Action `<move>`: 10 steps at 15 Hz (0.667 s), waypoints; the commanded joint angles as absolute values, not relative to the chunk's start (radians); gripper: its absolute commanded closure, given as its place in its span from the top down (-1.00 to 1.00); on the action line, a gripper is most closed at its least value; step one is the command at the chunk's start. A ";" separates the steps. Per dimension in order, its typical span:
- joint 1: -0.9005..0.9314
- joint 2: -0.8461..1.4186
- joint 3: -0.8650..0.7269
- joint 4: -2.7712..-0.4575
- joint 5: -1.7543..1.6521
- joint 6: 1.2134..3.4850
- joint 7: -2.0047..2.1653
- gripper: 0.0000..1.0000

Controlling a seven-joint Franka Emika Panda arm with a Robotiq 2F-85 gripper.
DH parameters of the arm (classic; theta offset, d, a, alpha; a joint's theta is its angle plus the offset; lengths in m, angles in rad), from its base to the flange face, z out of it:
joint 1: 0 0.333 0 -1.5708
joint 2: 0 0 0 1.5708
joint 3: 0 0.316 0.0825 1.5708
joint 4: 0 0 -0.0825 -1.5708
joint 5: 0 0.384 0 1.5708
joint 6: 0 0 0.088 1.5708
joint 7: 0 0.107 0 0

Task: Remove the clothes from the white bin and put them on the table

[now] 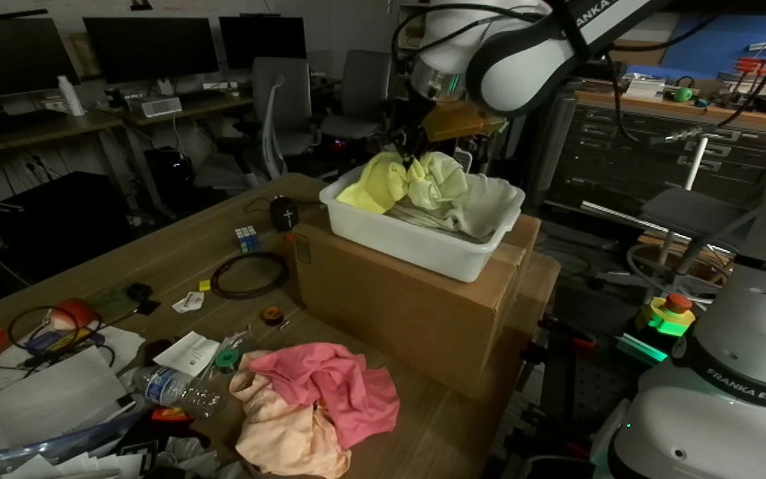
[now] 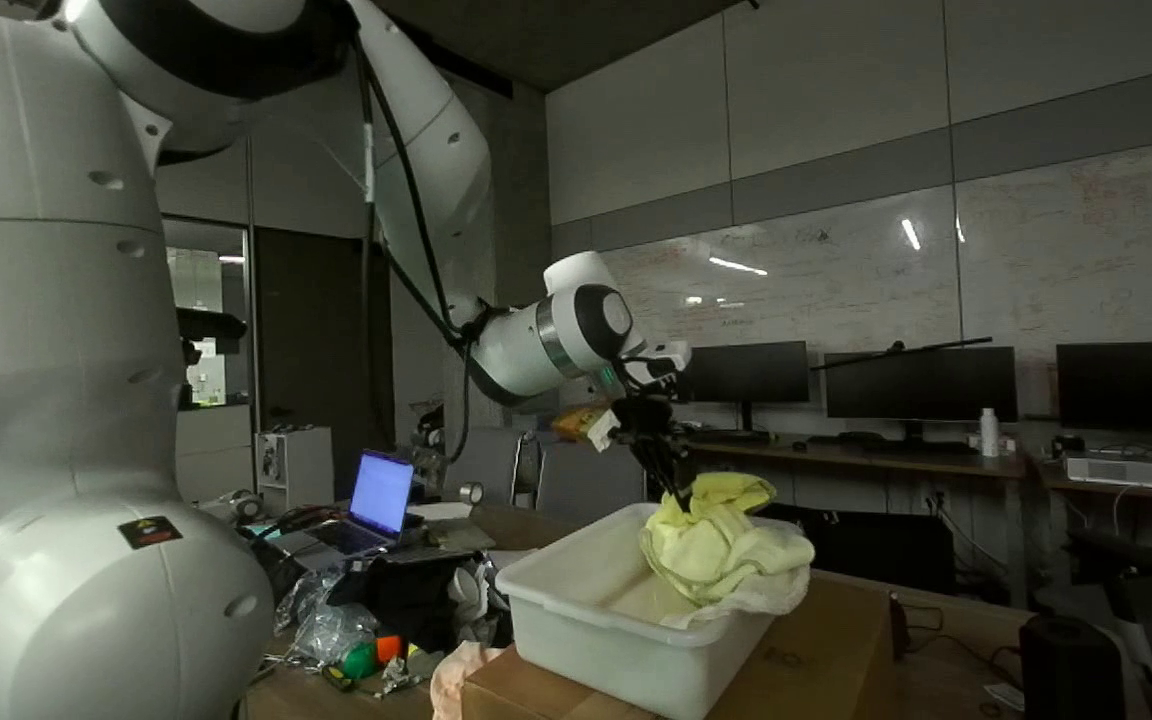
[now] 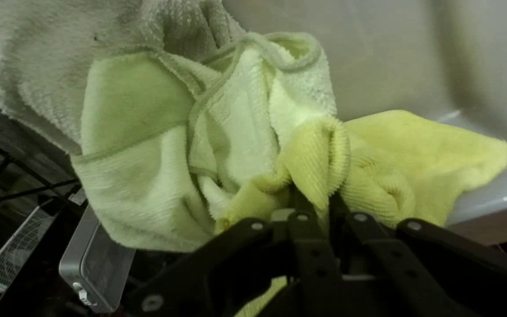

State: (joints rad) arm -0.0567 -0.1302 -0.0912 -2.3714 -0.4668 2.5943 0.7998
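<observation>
The white bin (image 1: 416, 247) rests on top of a cardboard box. Inside lie a yellow-green cloth (image 3: 416, 154) and a whitish cloth (image 3: 38, 57) bunched toward one end; in an exterior view fabric drapes over the bin's rim (image 2: 616, 650). My gripper (image 3: 317, 204) points down into the yellow-green cloth, its jaws closed around a pinched yellow fold. In both exterior views the fingers reach the top of that cloth, their tips partly hidden in it. A pink cloth (image 1: 343, 392) and a cream cloth (image 1: 283, 432) lie heaped together on the table (image 1: 436, 432).
The brown cardboard box (image 1: 389, 319) stands on the table under the bin. Papers, a plastic bottle (image 1: 180, 391), cables and small items clutter the table's far side from the robot. A Rubik's cube (image 1: 247, 239) and a black speaker (image 1: 283, 213) sit beside the box.
</observation>
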 commanded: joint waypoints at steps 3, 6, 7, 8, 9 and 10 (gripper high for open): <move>-0.109 -0.307 -0.055 -2.434 -0.353 2.629 0.779 -0.88; -0.112 -0.351 -0.042 -2.438 -0.275 2.631 0.738 -0.88; -0.107 -0.363 -0.041 -2.442 -0.246 2.634 0.711 -0.88; -0.101 -0.375 -0.039 -2.444 -0.218 2.633 0.683 -0.88; -0.092 -0.385 -0.037 -2.444 -0.189 2.632 0.647 -0.88; -0.078 -0.393 -0.040 -2.443 -0.149 2.630 0.594 -0.88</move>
